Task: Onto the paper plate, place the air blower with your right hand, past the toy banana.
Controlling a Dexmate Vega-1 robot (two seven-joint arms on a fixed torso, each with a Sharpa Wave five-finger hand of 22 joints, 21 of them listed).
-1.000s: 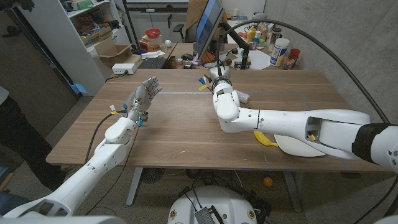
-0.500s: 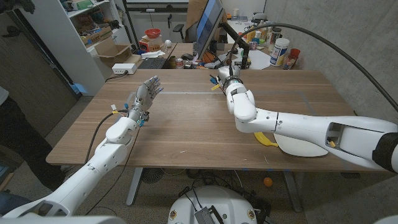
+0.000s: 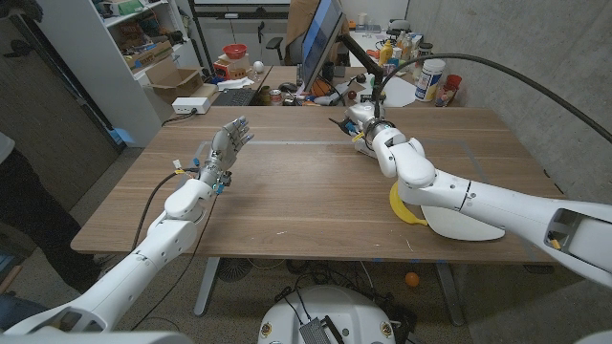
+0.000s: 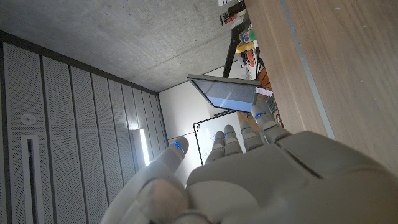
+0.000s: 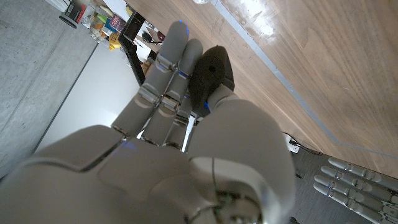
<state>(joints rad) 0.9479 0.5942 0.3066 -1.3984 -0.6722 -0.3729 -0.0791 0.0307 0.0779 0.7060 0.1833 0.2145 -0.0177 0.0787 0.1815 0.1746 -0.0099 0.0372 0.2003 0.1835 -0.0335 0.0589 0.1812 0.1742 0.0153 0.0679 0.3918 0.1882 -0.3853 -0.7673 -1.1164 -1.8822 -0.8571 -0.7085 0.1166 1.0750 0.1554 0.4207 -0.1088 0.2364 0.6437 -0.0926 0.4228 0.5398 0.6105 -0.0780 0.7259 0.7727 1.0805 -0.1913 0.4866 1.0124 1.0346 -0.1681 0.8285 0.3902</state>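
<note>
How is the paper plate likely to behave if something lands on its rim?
The paper plate looks thin and light, so it would probably slide or tip up rather than stay put. It lies close to the table's near edge, so a shove might push it off. The toy banana beside it could shift too.

Matt wood-grain table [image 3: 316, 191], glossy white plastic arm shells [image 3: 497, 203], matt black air blower [image 5: 210, 73].
</note>
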